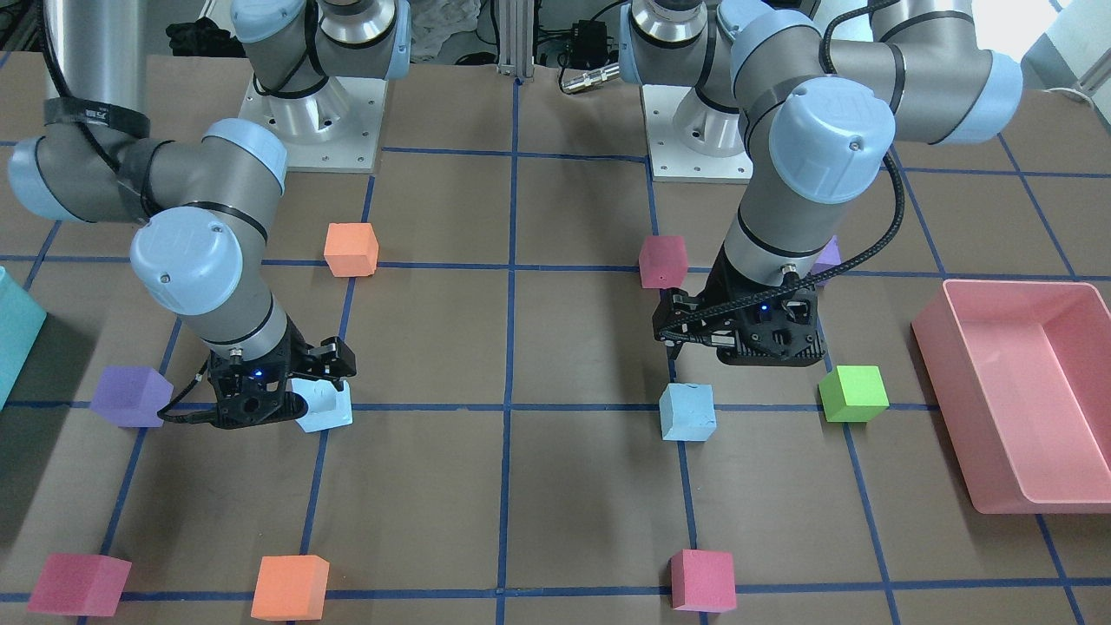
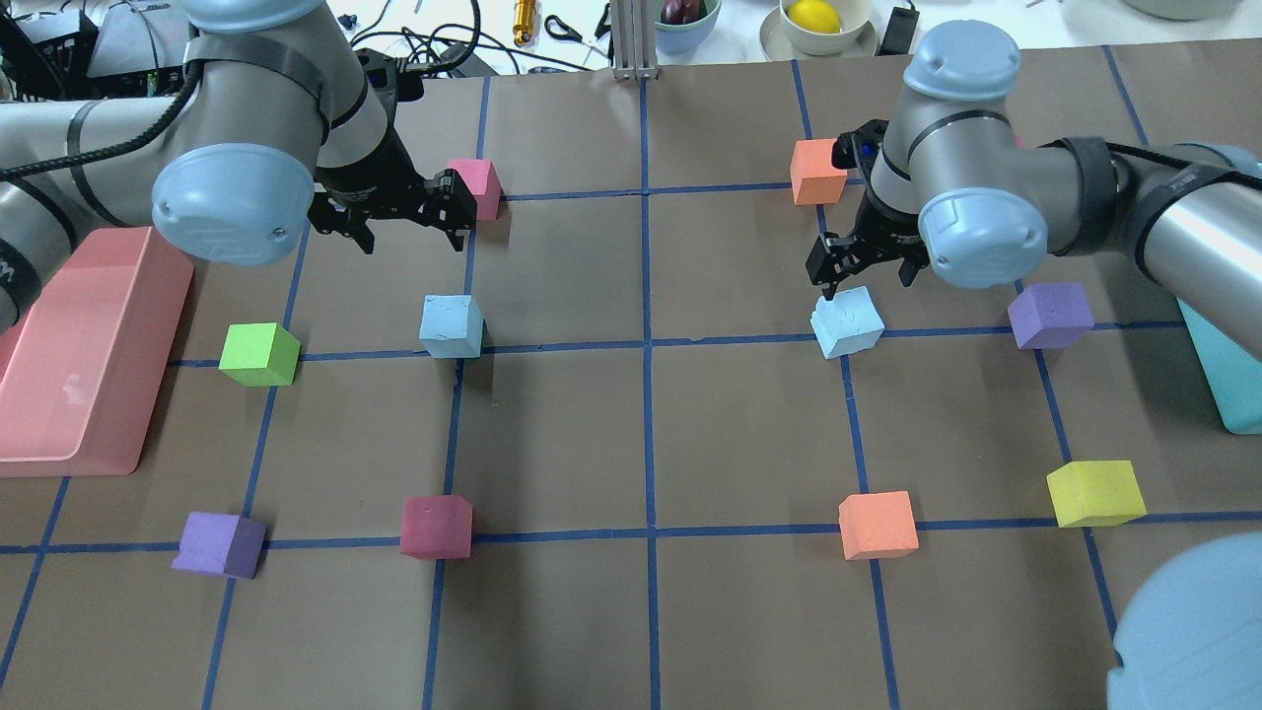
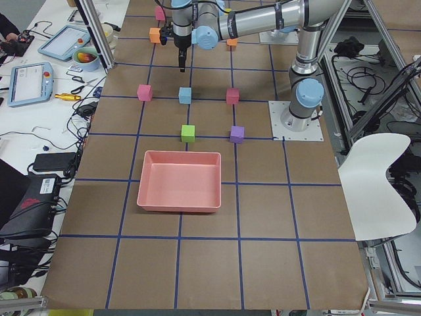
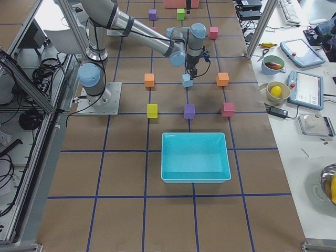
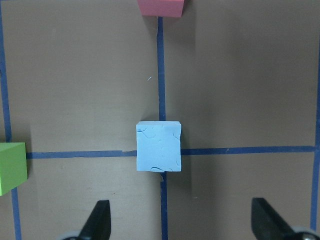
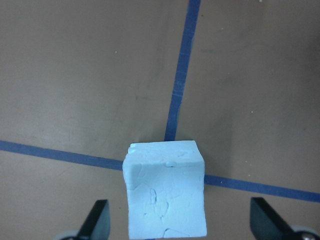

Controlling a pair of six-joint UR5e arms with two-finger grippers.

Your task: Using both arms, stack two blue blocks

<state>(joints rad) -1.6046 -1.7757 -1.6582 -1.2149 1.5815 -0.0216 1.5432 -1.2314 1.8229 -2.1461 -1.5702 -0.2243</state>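
**Front-facing view:** The left arm (image 1: pixel 829 139) reaches down on the frame's right. Its left jaws are spread and hang above the surface (image 1: pixel 581 338), just up-frame of the left-side blue block (image 1: pixel 687 412). That block sits on a tape crossing right of centre. At lower left the right arm (image 1: pixel 187 260) is lower, and the right-side blue block (image 1: pixel 325 406) peeks out from behind its black head.

**Overhead view:** The two blocks lie mid-frame, well apart, one on either side of the centre tape line. The right-side one is turned a little off the tape lines, while the left-side one sits nearly square.

**Side views:** Each block rests flat on the surface in the upper middle of the frame.

**Left wrist view:** The block is at centre. The jaw tips sit in the bottom corners, released wide, with nothing between them.

**Right wrist view:** The block fills the lower centre, between the right jaws' wide-open tips. No contact shows.

**Handling:** These look like foam with a cracked, scuffed skin, so they are probably very light, soft under pressure and matte enough not to slip. The best hold is on two opposite flat side faces around mid-height, squeezed gently. Pinching a corner or edge would likely crush it or twist the block. The right-side block already has the wrist turned to meet its faces squarely.
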